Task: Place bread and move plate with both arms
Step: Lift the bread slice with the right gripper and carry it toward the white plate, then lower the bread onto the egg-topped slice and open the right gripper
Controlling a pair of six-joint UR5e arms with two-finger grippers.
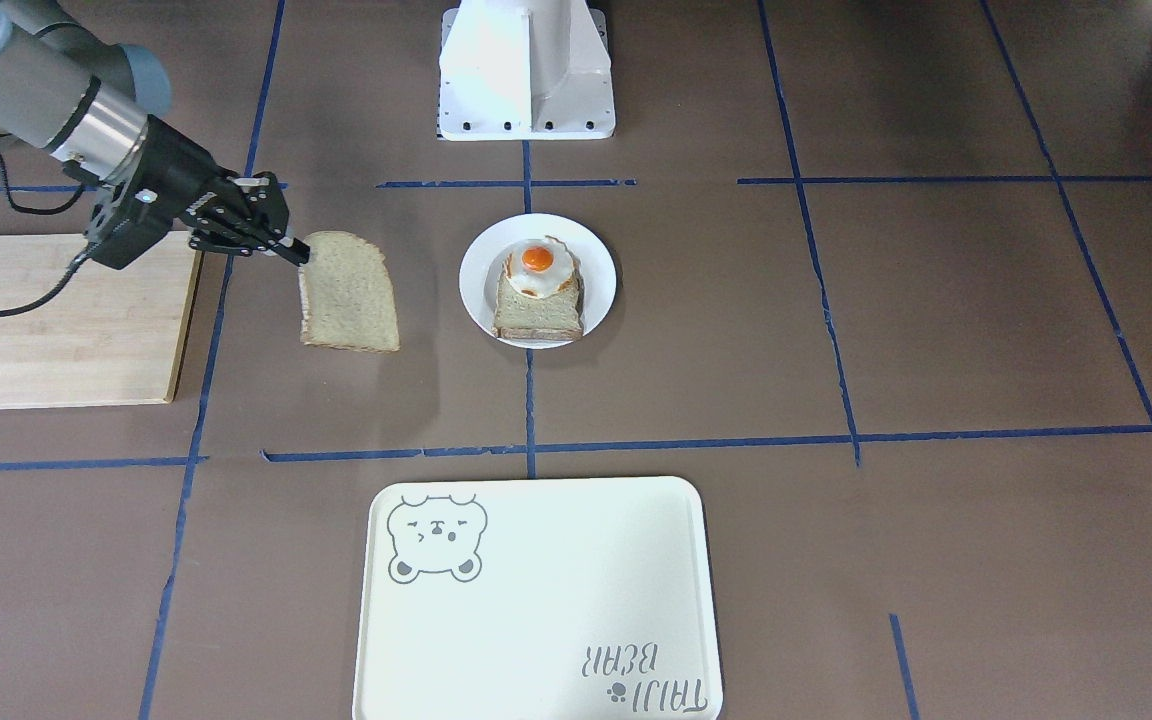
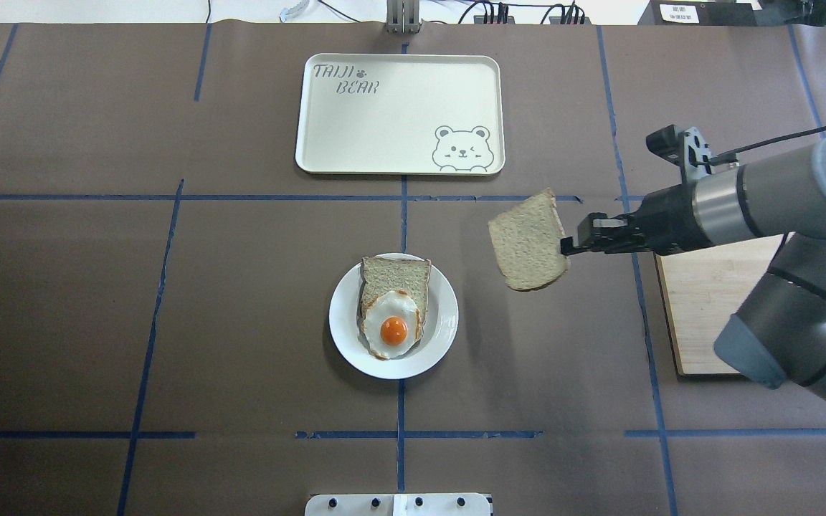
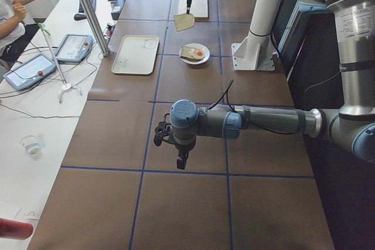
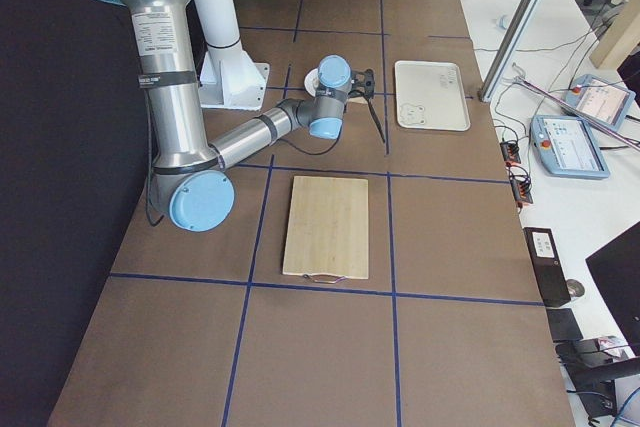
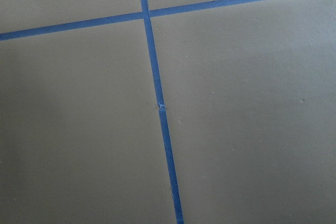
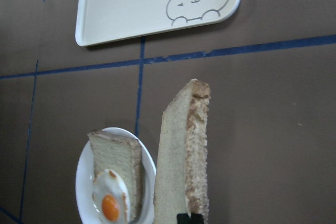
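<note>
The bread (image 1: 351,295) is a tan speckled slice that hangs in the air, pinched at its crust edge. My right gripper (image 1: 294,252) is shut on it, between the wooden board and the plate. The slice also shows in the overhead view (image 2: 528,242) to the right of the plate, and edge-on in the right wrist view (image 6: 181,166). The small white plate (image 1: 601,270) sits at the table's middle and bears a paler slice with a fried egg (image 1: 536,262). My left gripper (image 3: 181,159) hovers over bare table far from the plate; I cannot tell whether it is open or shut.
A cream tray with a bear drawing (image 2: 384,122) lies beyond the plate on the far side. A wooden cutting board (image 2: 707,301) lies under my right arm. The white base block (image 1: 526,70) stands behind the plate. Blue tape lines cross the brown table.
</note>
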